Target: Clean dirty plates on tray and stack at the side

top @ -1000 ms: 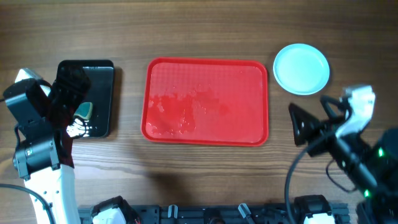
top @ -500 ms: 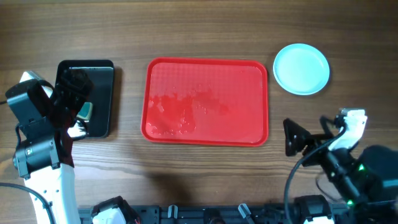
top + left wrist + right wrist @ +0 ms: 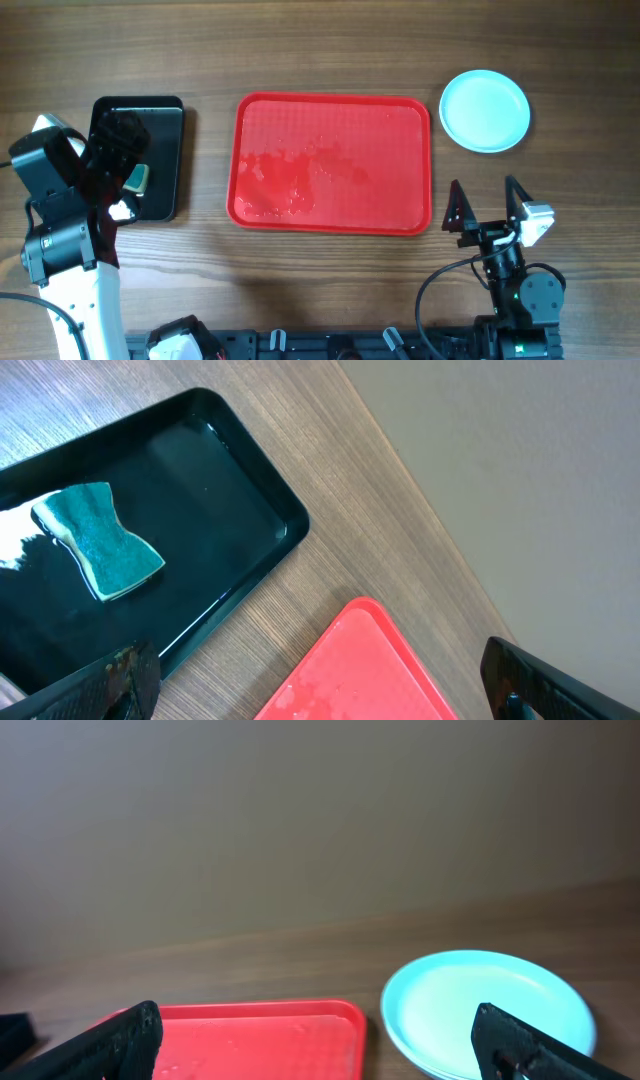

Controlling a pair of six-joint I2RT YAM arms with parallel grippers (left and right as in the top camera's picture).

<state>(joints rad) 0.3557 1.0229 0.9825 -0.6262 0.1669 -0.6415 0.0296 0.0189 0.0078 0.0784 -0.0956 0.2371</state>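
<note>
The wooden surface (image 3: 330,50) carries the red tray (image 3: 330,97) at centre, bare of plates. The plates (image 3: 485,110) sit stacked beyond its 2 o'clock corner. The right hand (image 3: 483,187), fingers apart and empty, has them at 12 o'clock and looks nearer. The left hand (image 3: 320,680), likewise spread, hangs by the sponge (image 3: 98,540).

Open lanes around the tray

The tray (image 3: 330,165) fills the surface (image 3: 330,50) centre, its floor open. Stacked plates (image 3: 485,110) block 2 o'clock; a black tray (image 3: 165,125) with a sponge (image 3: 137,178) blocks 9. The right end effector (image 3: 483,192), jaws spread, hangs at 4 o'clock, apart from both.
</note>
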